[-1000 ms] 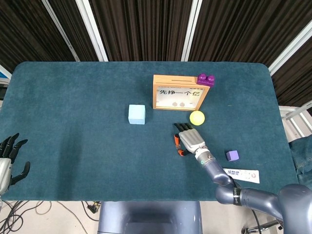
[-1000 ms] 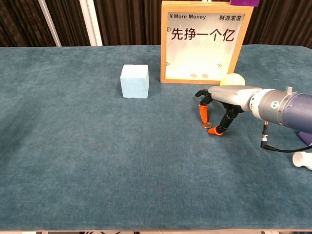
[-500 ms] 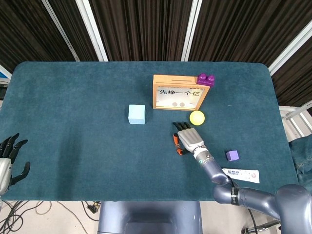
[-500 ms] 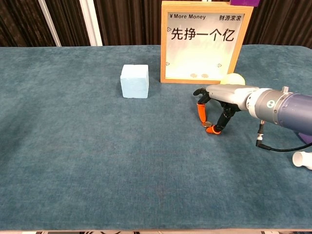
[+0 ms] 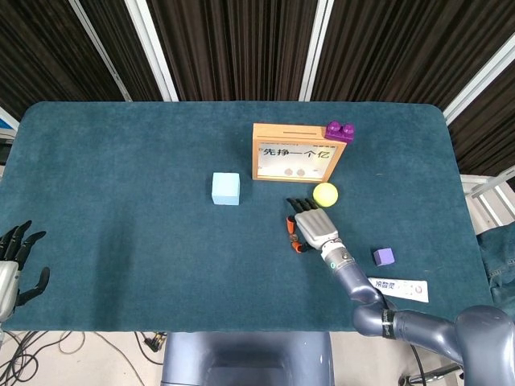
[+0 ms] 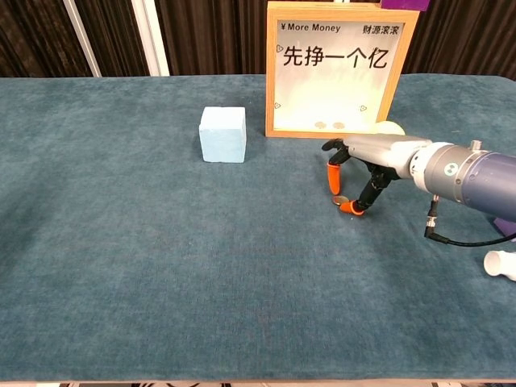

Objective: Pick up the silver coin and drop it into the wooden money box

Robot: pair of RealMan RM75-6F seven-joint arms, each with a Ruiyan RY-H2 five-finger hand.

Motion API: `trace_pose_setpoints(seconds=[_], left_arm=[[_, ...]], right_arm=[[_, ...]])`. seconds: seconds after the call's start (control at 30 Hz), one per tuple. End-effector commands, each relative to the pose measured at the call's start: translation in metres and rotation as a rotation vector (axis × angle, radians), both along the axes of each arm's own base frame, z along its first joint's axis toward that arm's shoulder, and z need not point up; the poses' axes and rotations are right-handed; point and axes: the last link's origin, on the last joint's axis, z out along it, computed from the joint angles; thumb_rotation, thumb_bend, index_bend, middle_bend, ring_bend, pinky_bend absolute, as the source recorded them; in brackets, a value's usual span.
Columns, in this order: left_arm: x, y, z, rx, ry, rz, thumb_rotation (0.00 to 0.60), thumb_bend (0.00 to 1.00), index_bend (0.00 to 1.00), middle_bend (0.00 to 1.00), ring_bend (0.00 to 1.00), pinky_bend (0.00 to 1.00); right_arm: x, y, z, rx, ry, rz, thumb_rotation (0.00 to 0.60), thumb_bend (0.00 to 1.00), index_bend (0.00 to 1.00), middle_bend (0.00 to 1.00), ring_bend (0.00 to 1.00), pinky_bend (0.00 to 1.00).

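Observation:
The wooden money box [image 5: 259,162] stands upright at the table's centre back, its coin slot on the top edge; the chest view shows its printed front [image 6: 334,68]. My right hand [image 5: 314,227] hovers just in front of the box, palm down. Its orange-tipped thumb and a finger pinch the small silver coin [image 6: 342,200] just above the cloth, below the hand [image 6: 372,157]. In the head view the coin shows at the hand's left side. My left hand [image 5: 16,261] hovers at the table's near left edge, fingers spread, holding nothing.
A light blue cube [image 5: 226,188] sits left of the box. A yellow ball [image 5: 325,193] lies right behind my right hand. A purple block [image 5: 339,130] sits on the box's top right corner. A small purple cube [image 5: 383,256] and a white toothpaste tube lie near the right front.
My right hand has risen slightly and drawn back toward the box, its fingertips closing on the coin and lifting it off the cloth. The left hand has stayed put.

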Motion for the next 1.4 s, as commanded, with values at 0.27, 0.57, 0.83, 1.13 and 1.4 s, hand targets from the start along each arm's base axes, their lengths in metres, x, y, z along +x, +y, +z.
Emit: trace_pose_setpoints(seconds=[0.27,0.57,0.83,1.13,1.4], left_arm=[[0.0,0.0,0.0,0.0,-0.001,0.001,0.6,0.42,0.19,0.01,0.0,0.1],[0.0,0.0,0.0,-0.002,-0.005,0.008,0.6,0.43,0.19,0.01,0.0,0.1],[-0.001,-0.001,0.001,0.0,-0.009,0.011,0.6,0.43,0.19,0.01,0.0,0.1],[0.0,-0.001,0.001,-0.002,-0.009,0.012,0.6,0.43,0.19,0.01,0.0,0.1],[0.0,-0.001,0.001,0.002,-0.016,0.012,0.6,0.43,0.19,0.01,0.0,0.1]], right_arm=[[-0.001,-0.001,-0.002,0.0,-0.011,-0.01,0.6,0.64,0.58,0.0,0.0,0.0],[-0.004,-0.001,-0.001,-0.002,-0.006,-0.013,0.6,0.64,0.59,0.0,0.0,0.0],[0.002,-0.005,0.016,-0.05,-0.047,-0.001,0.6,0.64,0.6,0.0,0.0,0.0],[0.025,-0.005,0.077,-0.197,-0.105,0.069,0.6,0.64,0.6,0.0,0.0,0.0],[0.053,-0.006,0.116,-0.276,-0.107,0.118,0.6,0.64,0.6,0.0,0.0,0.0]])
